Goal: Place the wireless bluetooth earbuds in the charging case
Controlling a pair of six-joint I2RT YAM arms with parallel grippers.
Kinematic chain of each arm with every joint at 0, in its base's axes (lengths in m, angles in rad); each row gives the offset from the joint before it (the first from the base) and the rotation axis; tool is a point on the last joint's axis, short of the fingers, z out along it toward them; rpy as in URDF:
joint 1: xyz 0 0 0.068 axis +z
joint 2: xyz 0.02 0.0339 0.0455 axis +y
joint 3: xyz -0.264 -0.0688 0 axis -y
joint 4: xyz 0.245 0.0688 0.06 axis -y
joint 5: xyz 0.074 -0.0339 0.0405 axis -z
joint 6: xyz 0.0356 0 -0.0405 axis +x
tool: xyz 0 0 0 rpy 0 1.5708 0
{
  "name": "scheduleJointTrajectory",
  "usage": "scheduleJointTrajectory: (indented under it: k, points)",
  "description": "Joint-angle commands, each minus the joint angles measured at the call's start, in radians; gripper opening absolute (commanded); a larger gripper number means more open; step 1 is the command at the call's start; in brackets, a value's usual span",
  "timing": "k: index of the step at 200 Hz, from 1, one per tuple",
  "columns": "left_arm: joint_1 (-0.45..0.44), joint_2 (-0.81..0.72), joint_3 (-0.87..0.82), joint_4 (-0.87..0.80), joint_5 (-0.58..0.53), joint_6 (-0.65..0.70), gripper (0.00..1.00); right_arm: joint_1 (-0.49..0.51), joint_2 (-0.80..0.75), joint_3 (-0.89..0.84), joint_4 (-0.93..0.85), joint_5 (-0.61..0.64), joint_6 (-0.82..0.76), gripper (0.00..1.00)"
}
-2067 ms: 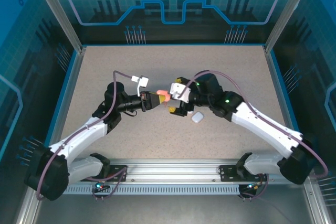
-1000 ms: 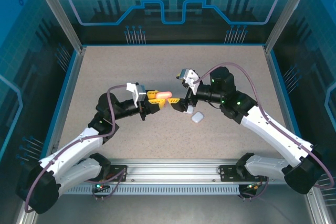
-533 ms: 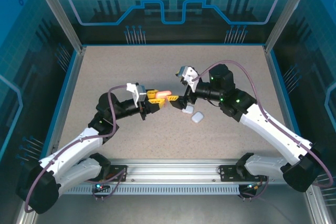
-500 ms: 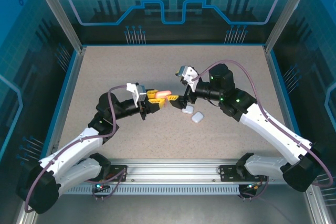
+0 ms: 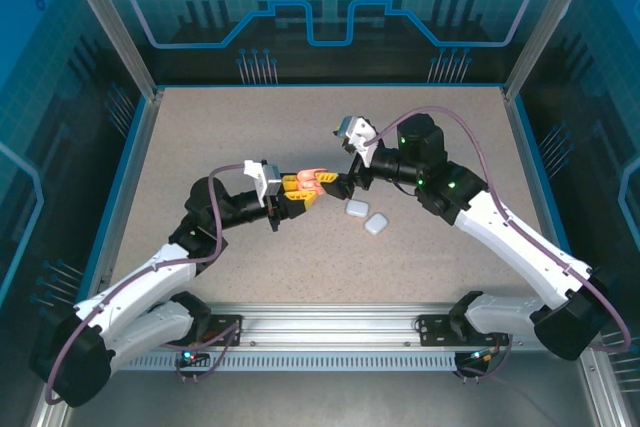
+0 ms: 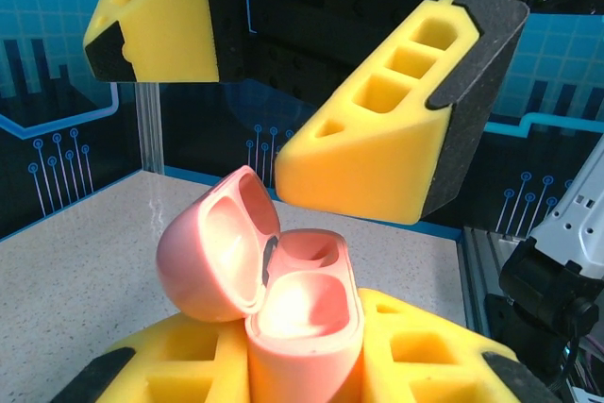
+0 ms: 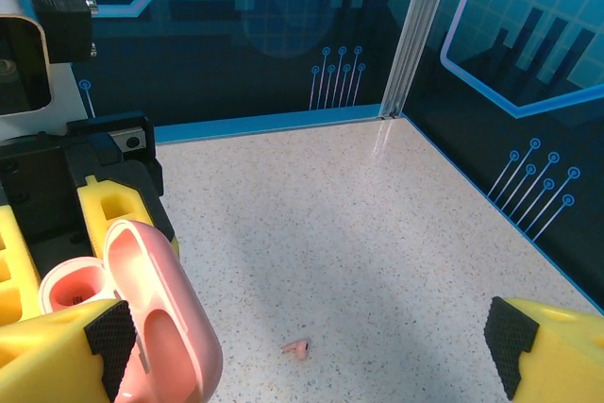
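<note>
Salmon-pink plastic right at centre stage! Starting from 7 o'clock in the overhead view: left arm (image 5: 150, 282) stretched in toward the middle of the speckled bench (image 5: 250, 127). Left pincer (image 5: 304, 188) clenched hard on the charging case (image 6: 304, 323), with yellow foam fingers (image 6: 425, 351) hugging its base from both sides. Held upright, up off the bench, lid (image 6: 215, 250) swung open and leaning toward 9 o'clock in the left wrist view, two wells in the base facing up.

Straight above that open case, at 12 o'clock: right pincer (image 6: 247, 110), released and spread wide, gripping nothing. One yellow finger up at 11 o'clock, the other at 1 o'clock, both apart from the pink shell.

Over to the right wrist camera: same open case low at 8 o'clock, tucked just beside that pincer's own finger. And down at 6 o'clock, loose on the bench, one salmon-red earbud (image 7: 298, 349), lying apart from the case, not yet in it.

Back overhead, at 4 o'clock from the pink case: white case (image 5: 355, 208) flat on the bench, second white case (image 5: 376, 224) close beside it at its own 4 o'clock. Both near the right pincer, neither touched. Right arm (image 5: 500, 237) sweeping away toward 4 o'clock, down to its base.
</note>
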Motion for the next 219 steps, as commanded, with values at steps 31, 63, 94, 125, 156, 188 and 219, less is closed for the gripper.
scheduleJointTrajectory:
  k: [31,63,94,125,156,188,219]
  points:
    - [-0.007,-0.017,-0.032,0.008,-0.048,0.042,0.00,-0.036,-0.048,0.027,0.015,-0.053,0.064,1.00]
    - [-0.006,-0.059,-0.075,0.013,-0.096,0.045,0.00,-0.057,-0.052,0.067,-0.076,0.076,0.205,1.00]
    - [-0.006,-0.126,-0.115,-0.009,-0.131,0.050,0.00,-0.104,0.006,0.082,-0.173,0.181,0.419,1.00]
    - [-0.006,-0.203,-0.129,-0.073,-0.150,0.057,0.00,-0.130,0.133,0.066,-0.225,0.215,0.614,1.00]
    - [-0.006,-0.294,-0.135,-0.164,-0.171,0.075,0.00,-0.079,0.308,0.117,-0.313,0.361,0.713,1.00]
    - [-0.006,-0.392,-0.126,-0.261,-0.185,0.086,0.00,-0.017,0.517,0.278,-0.452,0.510,0.813,1.00]
    - [-0.007,-0.481,-0.124,-0.321,-0.215,0.074,0.00,0.024,0.695,0.436,-0.528,0.529,0.852,0.94]
